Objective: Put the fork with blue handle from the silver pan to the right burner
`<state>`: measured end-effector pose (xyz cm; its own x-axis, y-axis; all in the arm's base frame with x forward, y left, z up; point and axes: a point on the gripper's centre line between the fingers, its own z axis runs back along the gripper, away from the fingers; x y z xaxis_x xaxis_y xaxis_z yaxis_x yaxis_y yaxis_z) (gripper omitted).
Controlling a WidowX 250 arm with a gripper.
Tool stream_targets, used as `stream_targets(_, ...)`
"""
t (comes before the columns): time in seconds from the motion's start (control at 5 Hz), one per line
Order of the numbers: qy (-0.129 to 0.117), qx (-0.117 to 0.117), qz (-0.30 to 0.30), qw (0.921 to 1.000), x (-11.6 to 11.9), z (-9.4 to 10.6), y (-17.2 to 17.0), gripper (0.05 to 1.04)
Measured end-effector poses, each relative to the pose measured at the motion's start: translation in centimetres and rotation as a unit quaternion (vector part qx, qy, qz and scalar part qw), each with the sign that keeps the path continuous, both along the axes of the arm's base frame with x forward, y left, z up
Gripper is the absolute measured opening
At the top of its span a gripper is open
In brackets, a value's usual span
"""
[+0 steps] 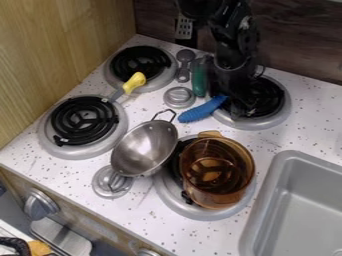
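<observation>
1. The blue-handled fork (202,109) is seen just past the centre of the view, toward one to two o'clock. It is out of the silver pan (147,145), its blue handle slanting from about eight o'clock up to two o'clock. The upper end of the handle is met, as seen here, by the end effector over the rim of the right burner (270,118); the metal part cannot be made out.
2. Whether the end effector (237,102) is spread or closed cannot be told, nor can any hold on the fork be confirmed. It is seen above the right burner, much of which is covered by its dark shape.
3. The black arm (230,30) is brought in from twelve to one o'clock and hung steeply downward.
4. From the blue handle, the silver pan is found at seven to eight o'clock, the amber pot (217,199) near six, a small round metal piece (180,97) at ten and a green item (199,77) at twelve.
5. Farther out on the surface (300,135), a yellow handle (134,81) is seen at ten o'clock and the sink (277,170) at five.
</observation>
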<state>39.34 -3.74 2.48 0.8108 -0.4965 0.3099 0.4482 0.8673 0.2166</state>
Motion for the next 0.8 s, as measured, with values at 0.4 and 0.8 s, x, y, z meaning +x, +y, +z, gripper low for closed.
stream_targets(0.4, 0.017, -0.008, 0.038, 0.9991, -1.7, 2.4, 1.2, 1.001)
stream_targets(0.8, -0.012, -0.032, 0.146, 0.9887, -3.0, 4.8, 4.8, 1.001)
